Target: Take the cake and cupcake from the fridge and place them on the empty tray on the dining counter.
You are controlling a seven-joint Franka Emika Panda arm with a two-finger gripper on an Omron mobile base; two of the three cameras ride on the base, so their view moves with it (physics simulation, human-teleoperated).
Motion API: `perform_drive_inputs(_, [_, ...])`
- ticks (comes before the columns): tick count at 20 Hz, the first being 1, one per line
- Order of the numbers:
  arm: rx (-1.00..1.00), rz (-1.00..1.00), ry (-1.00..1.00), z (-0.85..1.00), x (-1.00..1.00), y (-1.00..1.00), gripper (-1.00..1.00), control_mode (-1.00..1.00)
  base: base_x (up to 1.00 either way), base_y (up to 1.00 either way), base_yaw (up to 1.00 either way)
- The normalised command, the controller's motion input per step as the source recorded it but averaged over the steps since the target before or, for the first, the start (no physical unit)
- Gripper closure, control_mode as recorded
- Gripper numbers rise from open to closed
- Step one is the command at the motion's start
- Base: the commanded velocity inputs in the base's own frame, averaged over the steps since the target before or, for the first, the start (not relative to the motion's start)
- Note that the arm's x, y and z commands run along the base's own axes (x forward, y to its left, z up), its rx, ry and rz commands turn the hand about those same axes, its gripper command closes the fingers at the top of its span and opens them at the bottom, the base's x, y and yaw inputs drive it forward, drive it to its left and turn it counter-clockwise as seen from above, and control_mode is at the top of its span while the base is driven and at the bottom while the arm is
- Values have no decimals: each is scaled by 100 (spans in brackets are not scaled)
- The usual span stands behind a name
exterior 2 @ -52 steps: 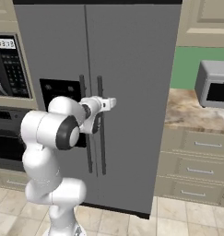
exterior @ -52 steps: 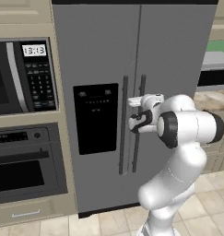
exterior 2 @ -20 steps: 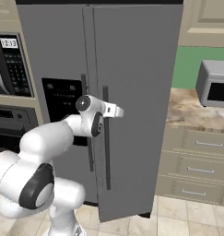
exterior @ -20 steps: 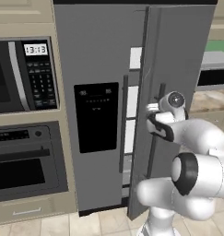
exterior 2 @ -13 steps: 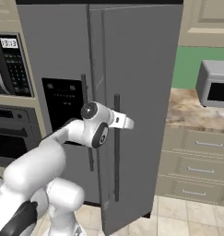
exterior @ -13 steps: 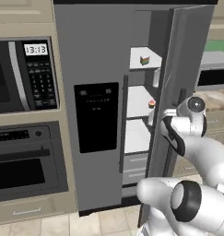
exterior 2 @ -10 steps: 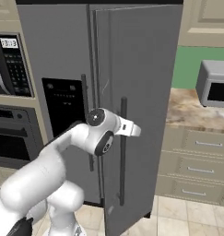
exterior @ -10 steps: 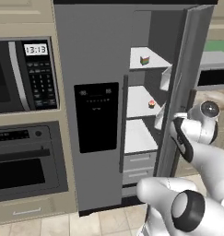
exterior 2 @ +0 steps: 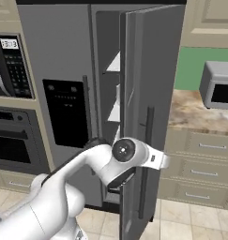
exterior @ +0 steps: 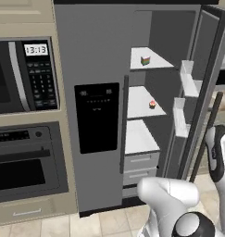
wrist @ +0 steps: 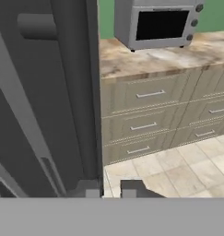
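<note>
Left base view: fridge (exterior: 100, 92) rt door swung open, cake (exterior: 145, 60) on top shelf, cupcake (exterior: 152, 104) one shelf down. Gripper (wrist: 109, 188) jaws open, nothing held afaict. Both prob light, soft, squishy frosting, so pinch cupcake's tan base, cake low on its sides.

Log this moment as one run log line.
fridge: right door open | cake: top shelf | cupcake: shelf below | gripper: open, beside door edge | tray: not reached
</note>
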Motion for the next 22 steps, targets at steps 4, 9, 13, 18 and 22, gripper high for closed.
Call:
perform_drive_inputs(4, [0, 0, -12, 21, -100, -24, -100, -100, 0, 0, 0])
perform_drive_inputs(9, [-9, 2, -21, 69, -90, 41, -100, -100, 0, 0, 0])
perform_drive_inputs(13, [-11, 2, -7, 91, -42, 84, -100, -100, 0, 0, 0])
perform_drive_inputs(18, [-15, 1, 1, 32, 12, 100, -100, -100, 0, 0, 0])
perform_drive_inputs(22, [-13, -9, 1, -4, 80, 81, -100, -100, 0, 0, 0])
